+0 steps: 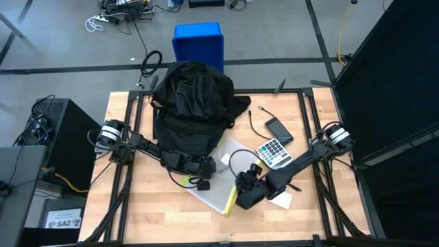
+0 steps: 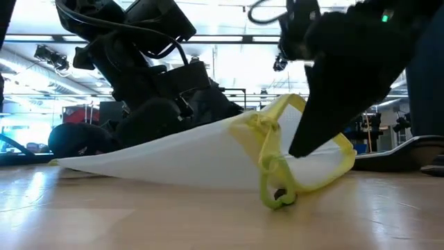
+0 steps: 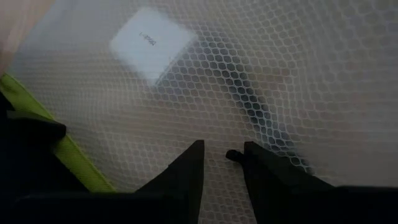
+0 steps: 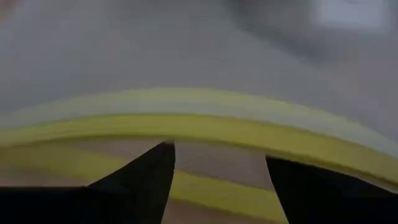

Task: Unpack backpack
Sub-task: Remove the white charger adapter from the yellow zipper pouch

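The backpack [image 1: 194, 103] is seen slumped at the table's twelve o'clock side, in front of a blue bin [image 1: 198, 42] on the floor beyond. From its six o'clock edge a white mesh pouch [image 1: 218, 180] with a yellow-green zip edge [image 2: 277, 156] is spread across the wood. At the pouch's nine o'clock side the left gripper [image 3: 222, 163] is pressed onto the mesh, its fingers set narrow, with no netting pinched between them. At five o'clock the right gripper [image 4: 219, 171] is held at the yellow border, fingers moderately apart astride the raised trim; whether it is gripped cannot be told. A calculator [image 1: 274, 152], a phone [image 1: 279, 129] and a cable [image 1: 255, 122] are laid out toward three o'clock. The pouch should be drawn clear slowly, both ends kept level, so the mesh is not torn.
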`<state>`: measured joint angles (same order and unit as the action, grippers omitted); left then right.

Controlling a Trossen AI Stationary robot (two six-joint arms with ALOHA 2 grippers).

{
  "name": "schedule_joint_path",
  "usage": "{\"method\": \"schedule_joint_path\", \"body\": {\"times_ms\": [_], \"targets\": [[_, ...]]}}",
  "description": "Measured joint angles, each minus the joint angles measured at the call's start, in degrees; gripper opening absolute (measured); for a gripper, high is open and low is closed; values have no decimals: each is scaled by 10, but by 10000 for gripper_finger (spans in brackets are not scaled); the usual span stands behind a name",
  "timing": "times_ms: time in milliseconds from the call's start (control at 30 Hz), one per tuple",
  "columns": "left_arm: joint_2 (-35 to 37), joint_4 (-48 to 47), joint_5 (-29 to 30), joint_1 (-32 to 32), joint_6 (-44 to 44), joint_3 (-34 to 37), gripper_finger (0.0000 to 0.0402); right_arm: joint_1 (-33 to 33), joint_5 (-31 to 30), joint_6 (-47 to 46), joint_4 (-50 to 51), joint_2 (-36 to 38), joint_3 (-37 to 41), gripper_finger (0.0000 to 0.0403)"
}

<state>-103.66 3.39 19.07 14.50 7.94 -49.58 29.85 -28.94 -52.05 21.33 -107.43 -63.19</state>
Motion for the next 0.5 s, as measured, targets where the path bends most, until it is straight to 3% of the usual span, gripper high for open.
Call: {"method": "schedule_joint_path", "body": {"times_ms": [200, 500], "targets": [[0, 2, -4, 0, 2, 0, 87, -24, -45, -48, -2, -12, 17, 209], [0, 8, -6, 0, -3, 0, 87, -58, -81, -1, -32, -21, 20, 210]]}}
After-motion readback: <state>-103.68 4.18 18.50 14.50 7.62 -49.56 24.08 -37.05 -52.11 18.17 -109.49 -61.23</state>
